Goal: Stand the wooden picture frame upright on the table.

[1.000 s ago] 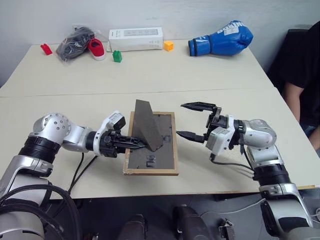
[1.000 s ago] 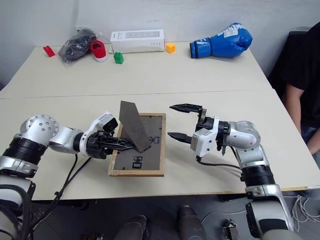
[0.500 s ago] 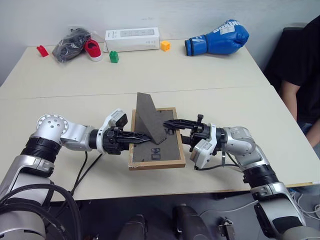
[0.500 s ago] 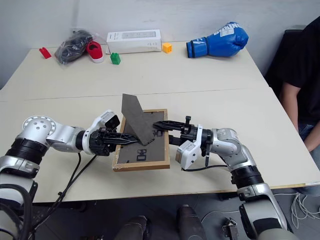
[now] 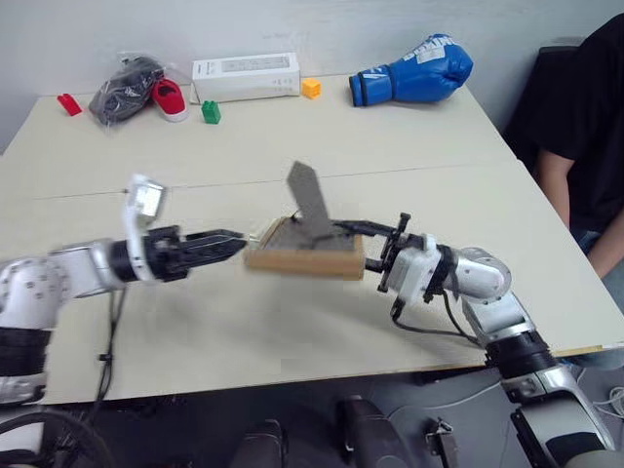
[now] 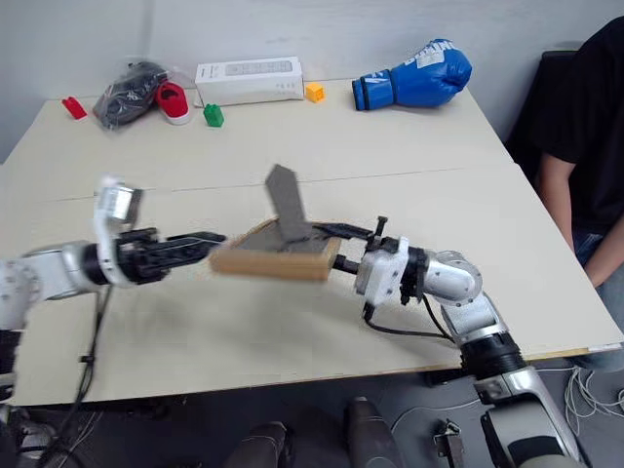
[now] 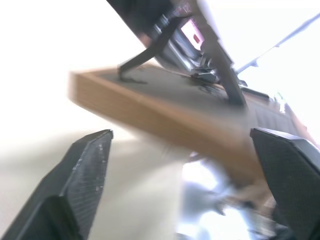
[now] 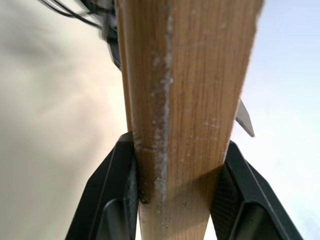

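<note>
The wooden picture frame [image 5: 304,259] hangs a little above the table [image 5: 292,146], roughly level, its dark back facing up and its easel stand [image 5: 310,200] sticking up. My right gripper [image 5: 369,249] is shut on the frame's right edge; in the right wrist view its fingers [image 8: 117,185] clamp the light-wood rim [image 8: 180,100] from both sides. My left gripper [image 5: 229,239] floats just left of the frame, open and apart from it. In the left wrist view its fingers [image 7: 85,170] stand wide, with the frame's edge [image 7: 150,110] beyond them.
Along the far edge lie a long white box [image 5: 245,76], a blue boxing glove [image 5: 414,70], a red shoe by a black bag [image 5: 136,93], and green [image 5: 211,112], orange [image 5: 311,88] and red [image 5: 68,103] blocks. A person in black [image 5: 585,117] sits at the right.
My right gripper shut on the frame's right edge and lifted it off the table. My left gripper let go of the frame's left edge, opened and drew back to the left.
</note>
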Robot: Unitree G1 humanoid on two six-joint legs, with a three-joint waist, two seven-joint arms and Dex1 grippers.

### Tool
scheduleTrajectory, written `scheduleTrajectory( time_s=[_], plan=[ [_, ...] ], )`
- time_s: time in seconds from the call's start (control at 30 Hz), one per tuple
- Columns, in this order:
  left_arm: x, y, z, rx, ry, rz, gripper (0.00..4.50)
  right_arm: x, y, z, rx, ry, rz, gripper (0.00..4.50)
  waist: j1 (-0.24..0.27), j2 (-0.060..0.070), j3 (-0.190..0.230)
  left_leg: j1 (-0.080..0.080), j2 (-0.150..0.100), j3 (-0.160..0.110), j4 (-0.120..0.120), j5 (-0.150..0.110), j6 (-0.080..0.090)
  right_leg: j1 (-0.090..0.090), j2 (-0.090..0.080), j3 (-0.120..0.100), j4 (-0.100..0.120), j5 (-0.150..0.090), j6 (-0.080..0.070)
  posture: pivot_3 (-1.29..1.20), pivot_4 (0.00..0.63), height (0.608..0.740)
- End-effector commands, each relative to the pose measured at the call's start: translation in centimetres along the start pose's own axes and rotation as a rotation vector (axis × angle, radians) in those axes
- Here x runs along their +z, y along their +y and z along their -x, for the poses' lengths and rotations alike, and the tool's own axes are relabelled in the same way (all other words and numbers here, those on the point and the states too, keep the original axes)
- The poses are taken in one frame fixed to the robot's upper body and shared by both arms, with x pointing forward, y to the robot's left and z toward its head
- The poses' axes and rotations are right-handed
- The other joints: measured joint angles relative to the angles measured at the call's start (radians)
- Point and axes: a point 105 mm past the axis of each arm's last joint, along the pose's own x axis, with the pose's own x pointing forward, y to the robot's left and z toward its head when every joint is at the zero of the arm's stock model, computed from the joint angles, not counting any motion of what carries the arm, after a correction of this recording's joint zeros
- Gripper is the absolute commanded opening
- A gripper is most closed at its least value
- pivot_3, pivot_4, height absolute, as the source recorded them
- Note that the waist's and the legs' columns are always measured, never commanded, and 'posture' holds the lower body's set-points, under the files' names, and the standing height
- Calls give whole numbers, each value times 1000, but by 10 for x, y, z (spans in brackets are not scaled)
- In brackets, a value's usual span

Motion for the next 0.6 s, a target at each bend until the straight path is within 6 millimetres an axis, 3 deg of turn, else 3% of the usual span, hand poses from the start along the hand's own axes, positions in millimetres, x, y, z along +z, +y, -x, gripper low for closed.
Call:
scheduleTrajectory(
  time_s=[0.03, 0.23, 0.37, 0.6],
  plan=[
    [-1, 5, 15, 30, 23, -147, 4500, 22, -25, -2, -50, -83, -341, 1346, 8, 0, 0, 0, 0, 0, 0, 0, 0, 0, 0, 0, 0, 0, 0, 0, 150, 740],
    [-10, 10, 15, 34, 37, -267, 4500, 10, -17, -2, 51, 41, -913, 1345, 38, 0, 0, -1, 1, -1, 1, -1, 1, 2, -1, -1, -3, 2, 0, 0, 150, 740],
    [-22, 8, 15, -7, 67, -342, 4500, 1, -42, -4, -16, 108, -1204, 1345, 45, 0, 0, -3, 1, 0, 1, -1, 2, 0, -1, 0, -4, 3, 1, 0, 150, 740],
    [-24, 12, 10, -2, 60, -415, 4500, -34, -28, 0, 29, 279, -1052, 1345, 52, -1, 0, -3, 2, 0, -2, -1, 2, 0, 0, -1, -6, 3, 1, 0, 150, 740]
  ],
)
